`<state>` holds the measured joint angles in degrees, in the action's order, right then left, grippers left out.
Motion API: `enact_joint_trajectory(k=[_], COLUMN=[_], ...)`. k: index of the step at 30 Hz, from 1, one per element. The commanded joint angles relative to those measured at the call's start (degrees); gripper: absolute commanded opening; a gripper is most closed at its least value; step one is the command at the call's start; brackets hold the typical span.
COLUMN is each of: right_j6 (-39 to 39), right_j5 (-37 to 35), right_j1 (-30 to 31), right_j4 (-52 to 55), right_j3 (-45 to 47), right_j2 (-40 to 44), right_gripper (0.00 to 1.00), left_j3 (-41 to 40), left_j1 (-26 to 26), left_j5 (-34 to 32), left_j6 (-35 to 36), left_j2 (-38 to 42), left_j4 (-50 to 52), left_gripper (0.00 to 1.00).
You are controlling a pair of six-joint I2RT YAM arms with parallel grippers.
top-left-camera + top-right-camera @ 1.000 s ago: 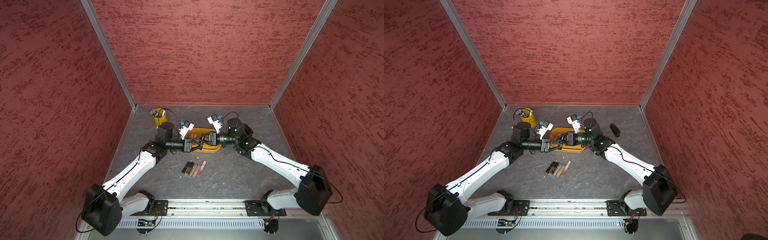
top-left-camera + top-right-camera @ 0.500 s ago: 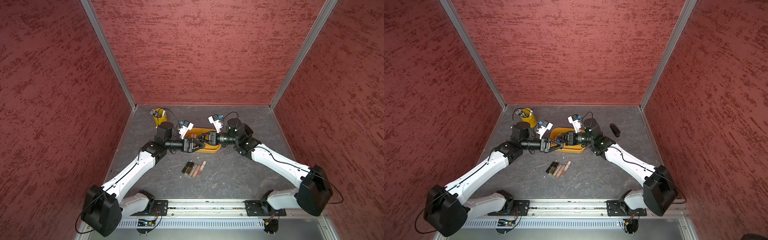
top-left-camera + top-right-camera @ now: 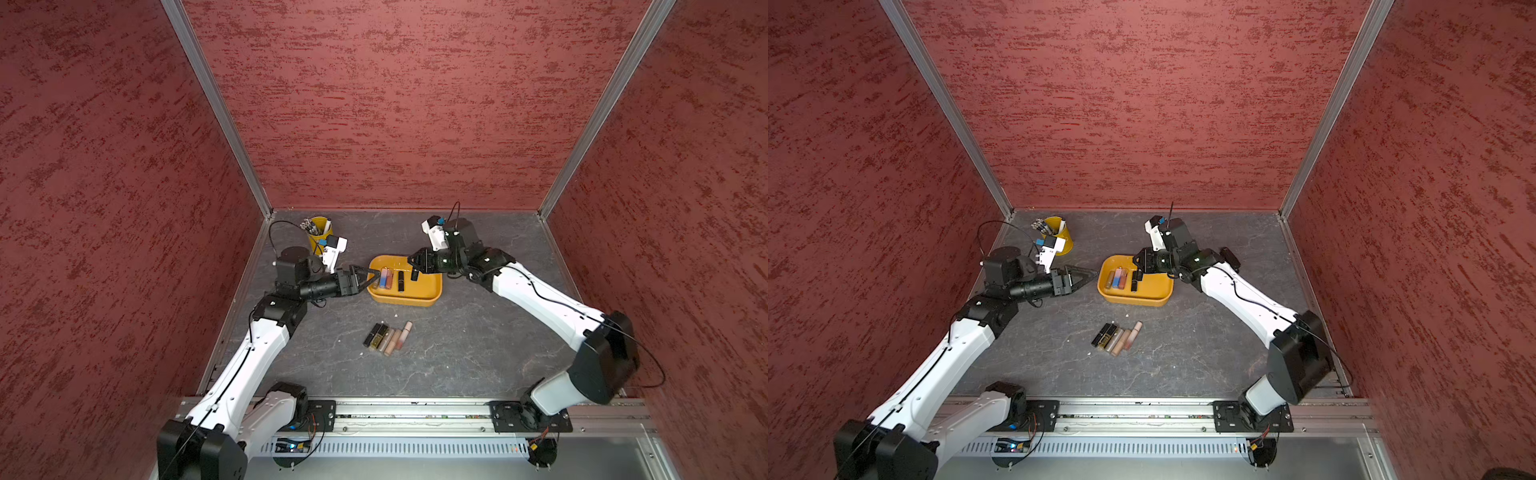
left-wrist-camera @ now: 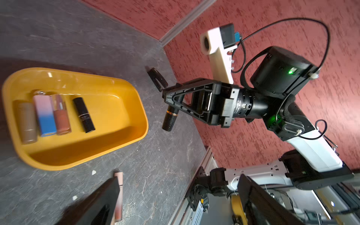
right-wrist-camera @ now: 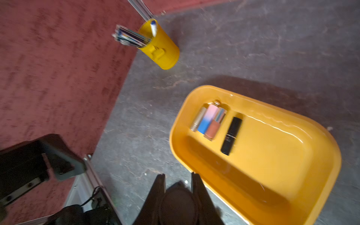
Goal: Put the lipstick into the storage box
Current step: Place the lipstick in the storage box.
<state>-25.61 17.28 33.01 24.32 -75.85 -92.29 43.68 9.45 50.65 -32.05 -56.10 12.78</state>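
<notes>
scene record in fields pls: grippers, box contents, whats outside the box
left gripper: open, empty, beside one end of the storage box
right gripper: shut on a black lipstick, gripped near one end, at the opposite end of the box, not yet released
in box: four lipsticks lying side by side
table: row of lipsticks lying in front of the box
pen bucket: back corner, apart from the box
</notes>
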Motion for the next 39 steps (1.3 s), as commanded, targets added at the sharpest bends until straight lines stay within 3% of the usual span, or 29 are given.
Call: enact_joint_trajectory(k=[1,18,39], right_j6=[2.1,2.2,0.7], right_j5=[-3.5,-2.9,-1.1], right_j1=[-1.1,-1.6,-3.2], right_j4=[4.9,5.6,3.1], right_j3=[-2.8,-13.1,-15.7], right_j2=[-4.4,-23.9,-31.6], right_gripper=[0.07,0.08,0.16], left_j3=[-3.1,-11.8,-13.9], left_j1=[-2.0,-3.0,-3.1], left_j5=[-0.5,-0.1,0.1], left_j6=[-1.4,-1.2,-2.2], left_j2=[2.3,3.4,3.9], left_j4=[2.0,3.6,3.7], left_gripper=[1.00,1.00,0.99])
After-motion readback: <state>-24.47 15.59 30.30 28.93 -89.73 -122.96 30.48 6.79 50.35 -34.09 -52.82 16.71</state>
